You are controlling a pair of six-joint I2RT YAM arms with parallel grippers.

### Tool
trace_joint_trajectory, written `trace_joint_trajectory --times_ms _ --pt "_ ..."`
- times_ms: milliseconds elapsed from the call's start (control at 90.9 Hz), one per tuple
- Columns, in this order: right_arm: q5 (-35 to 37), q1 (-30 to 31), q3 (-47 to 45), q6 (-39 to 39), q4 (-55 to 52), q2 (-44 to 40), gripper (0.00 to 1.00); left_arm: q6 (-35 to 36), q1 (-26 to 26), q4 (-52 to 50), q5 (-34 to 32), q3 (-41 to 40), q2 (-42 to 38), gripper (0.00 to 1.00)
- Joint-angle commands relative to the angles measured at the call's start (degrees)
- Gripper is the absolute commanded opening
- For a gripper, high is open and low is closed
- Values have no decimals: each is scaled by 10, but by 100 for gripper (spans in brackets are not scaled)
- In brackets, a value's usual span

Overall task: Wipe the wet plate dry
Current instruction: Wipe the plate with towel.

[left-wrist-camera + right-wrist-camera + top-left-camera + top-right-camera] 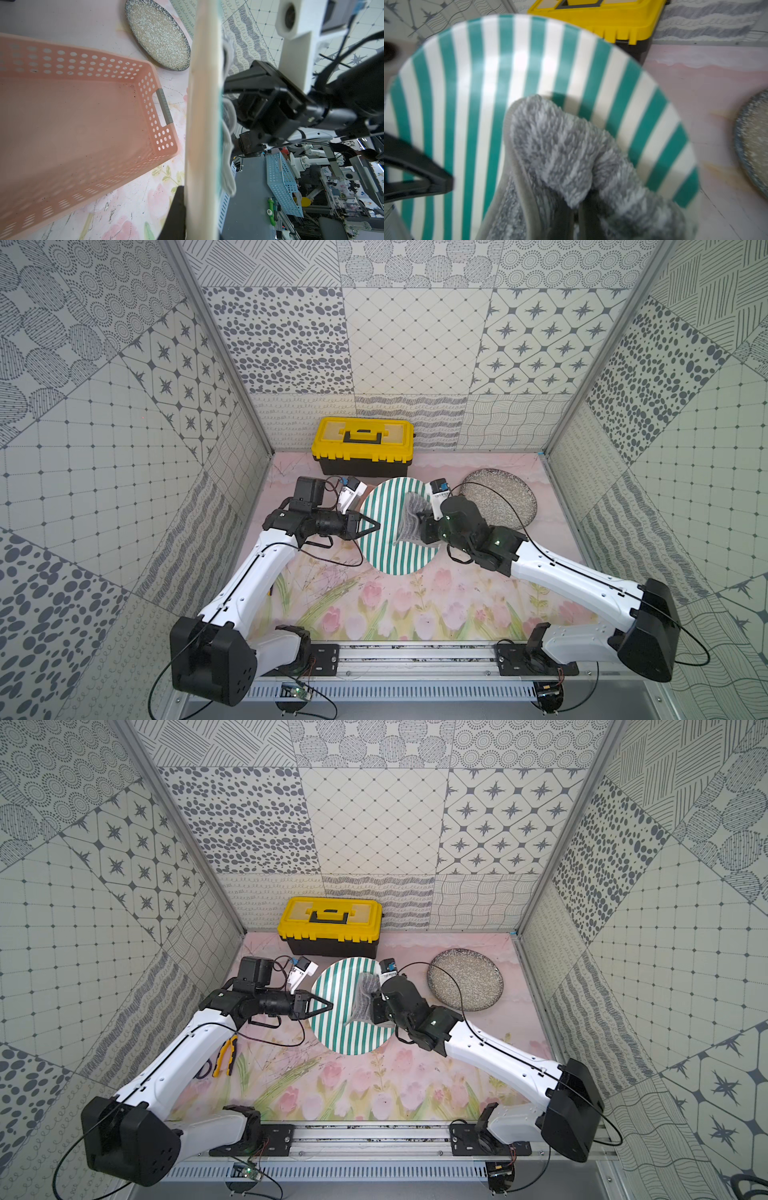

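Observation:
A green-and-white striped plate is held up off the table, face up toward the camera in both top views. My left gripper is shut on its left rim. The left wrist view shows the plate edge-on, with one black finger against its underside. My right gripper is shut on a fluffy grey cloth. The cloth lies pressed on the plate's striped face.
A yellow toolbox stands at the back wall. A speckled plate lies at the back right. Yellow-handled pliers lie under the left arm. A pink perforated basket sits below the raised plate.

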Motion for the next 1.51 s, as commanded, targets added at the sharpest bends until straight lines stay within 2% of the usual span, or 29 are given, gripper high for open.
trace_joint_trajectory --times_ms 0,143,220,297,561,748,847,990,1222,1365,1497 --pt "-16 44 42 -33 16 56 0 18 -3 63 131 14 -5 0" --pt "-26 60 70 -21 24 95 0 13 -3 63 127 14 -4 0" --pt "-3 57 62 -15 25 91 0 10 -3 63 127 18 -5 0" --pt "12 41 31 -3 25 70 0 7 -3 63 126 21 -6 0" --pt "15 -77 -109 41 10 -69 0 6 -3 63 121 36 -7 0" --pt "1 -97 -117 31 -8 -92 0 -6 -3 78 121 39 -5 0" --pt "-2 -65 -99 22 5 -68 0 -12 -3 87 118 37 -3 0" --pt "22 23 -34 -14 19 -4 0 -25 -3 99 108 34 1 0" --pt "-3 115 78 -42 40 116 0 -51 -4 124 99 29 7 0" --pt "-17 133 109 -31 47 158 0 -57 -4 128 101 27 8 0" --pt "10 125 69 -6 59 143 0 -57 -4 127 101 27 3 0"
